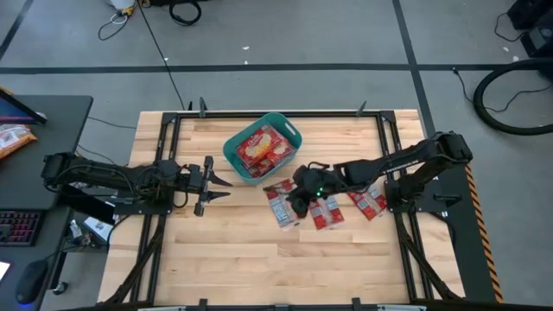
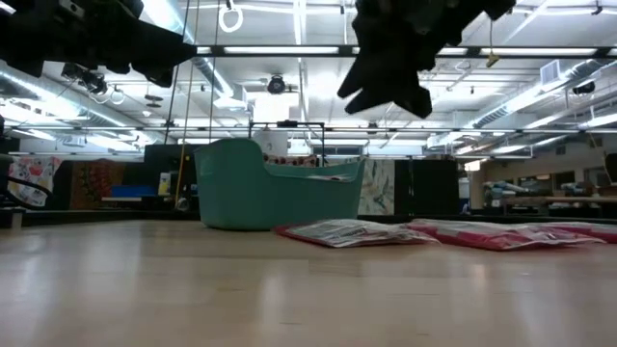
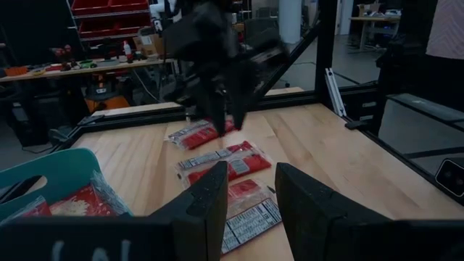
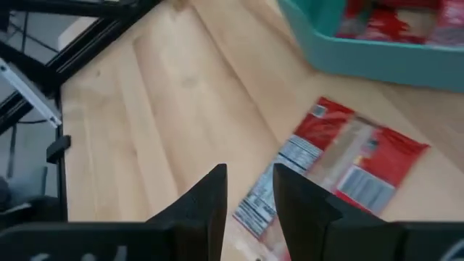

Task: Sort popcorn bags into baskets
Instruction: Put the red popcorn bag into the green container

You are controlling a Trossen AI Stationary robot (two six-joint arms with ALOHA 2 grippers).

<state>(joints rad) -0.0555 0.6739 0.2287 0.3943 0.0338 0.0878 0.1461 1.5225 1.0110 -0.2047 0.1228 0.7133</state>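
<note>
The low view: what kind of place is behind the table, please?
Probably a robotics lab or workshop: rows of ceiling strip lights, workbenches along the far wall, and loose cables on the grey floor around the framed wooden table.

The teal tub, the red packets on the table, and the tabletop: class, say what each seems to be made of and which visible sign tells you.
Teal tub: apparently moulded plastic, smooth, one even colour, rounded corners and a rolled rim.
Red packets: probably thin glossy plastic film or coated paper; they lie flat, printed, slightly crinkled.
Tabletop: looks like light wood, jointed strips with visible grain, satin finish.
</note>
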